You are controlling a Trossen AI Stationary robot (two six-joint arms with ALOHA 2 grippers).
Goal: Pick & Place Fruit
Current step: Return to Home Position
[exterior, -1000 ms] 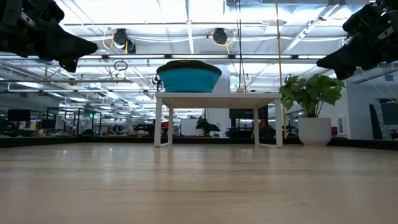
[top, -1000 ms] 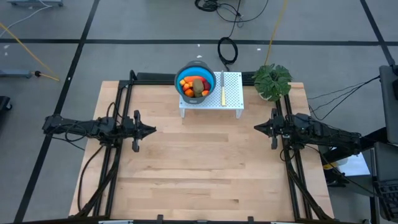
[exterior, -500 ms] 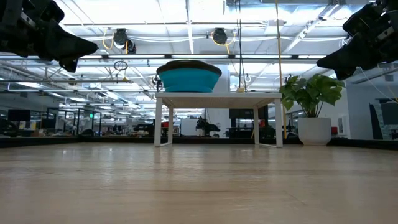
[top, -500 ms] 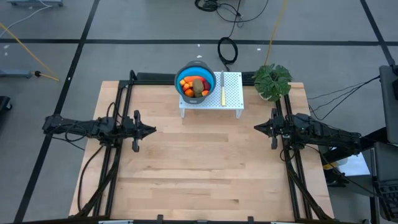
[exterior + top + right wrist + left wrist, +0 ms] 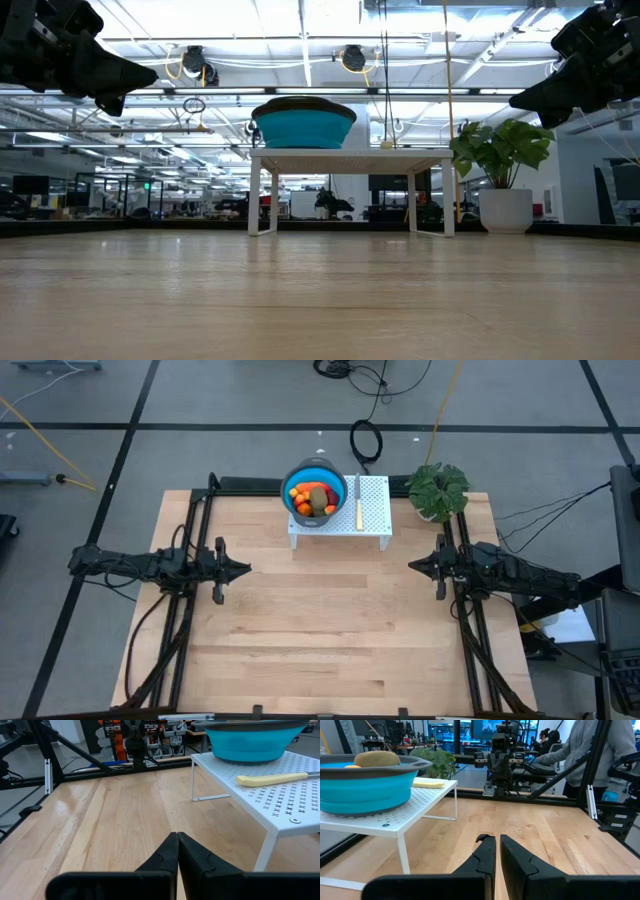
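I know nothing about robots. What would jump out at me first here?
Most striking is the bright blue bowl on the white shelf at the far edge of the wooden table, heaped with colourful fruit, a pale-handled knife lying beside it. Two dark arms reach in from either side, the left gripper and right gripper both shut and pointing inward. A potted plant stands by the far right corner.

— What do we have the things resting on?
— We see a pale wooden table [image 5: 320, 630]. A white perforated shelf [image 5: 375, 495] stands on its legs at the middle of the far edge.
— And what do we find directly on them?
— On the shelf's left end we have a round blue bowl [image 5: 303, 128], with a pale-yellow-handled knife [image 5: 358, 512] lying just beside it. A potted plant [image 5: 437, 490] sits at the table's far right corner.
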